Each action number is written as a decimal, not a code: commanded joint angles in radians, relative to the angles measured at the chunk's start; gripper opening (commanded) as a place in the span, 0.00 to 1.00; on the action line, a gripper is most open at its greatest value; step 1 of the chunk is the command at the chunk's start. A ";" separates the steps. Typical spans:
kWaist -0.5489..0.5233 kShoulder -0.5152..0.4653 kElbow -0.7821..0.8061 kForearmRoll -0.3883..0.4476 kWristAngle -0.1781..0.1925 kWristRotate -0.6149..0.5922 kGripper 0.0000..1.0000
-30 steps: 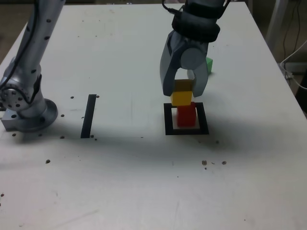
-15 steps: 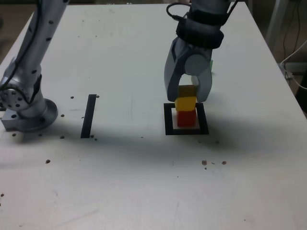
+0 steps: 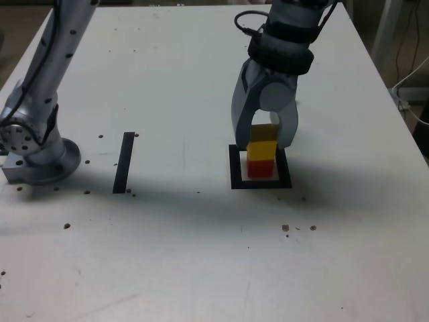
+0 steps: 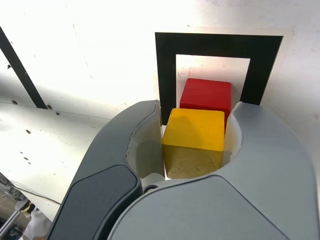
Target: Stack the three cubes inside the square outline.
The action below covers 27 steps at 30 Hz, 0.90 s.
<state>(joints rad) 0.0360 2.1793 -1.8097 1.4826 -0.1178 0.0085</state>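
Gripper (image 3: pixel 265 142) is pointed down over the square outline (image 3: pixel 236 168), fingertips on opposite sides of the yellow cube (image 3: pixel 261 149). Pads sit right next to the cube faces in the wrist view – cannot tell if they are pinching it or just loose around it. Yellow cube is upright between the fingers, lower part of its near face shaded in the wrist view.

Red cube (image 3: pixel 260 168) is lower down, inside the outline's white centre. In the exterior view yellow is lined up above red and covers its upper part; in the wrist view red pokes out past yellow, so the two do not fully overlap from there. Contact between yellow and red: cannot tell.

Outline is flat on the white table (image 3: pixel 188 255), black frame around the red cube, partly hidden by the gripper in both views. Green cube is not clearly visible – cannot place it.

Further out, the straight black strip (image 3: pixel 124 162) lies flat on the table, well apart from the outline, toward the exterior view's left. Past it, near that edge, the grey arm base (image 3: pixel 45 164) stands on the table, arm link (image 3: pixel 50 60) rising from it.
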 commanded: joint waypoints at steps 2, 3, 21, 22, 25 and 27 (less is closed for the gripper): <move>-0.002 0.002 0.008 -0.008 -0.003 0.002 0.98; -0.002 0.001 0.010 -0.010 -0.003 0.002 0.99; 0.098 -0.083 0.034 -0.003 0.074 -0.008 1.00; 0.116 -0.084 0.033 -0.003 0.076 -0.004 1.00; 0.172 -0.079 0.022 -0.002 0.080 0.009 1.00; 0.209 -0.069 0.007 -0.003 0.084 0.016 1.00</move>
<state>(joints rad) 0.2201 2.1029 -1.7887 1.4784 -0.0374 0.0196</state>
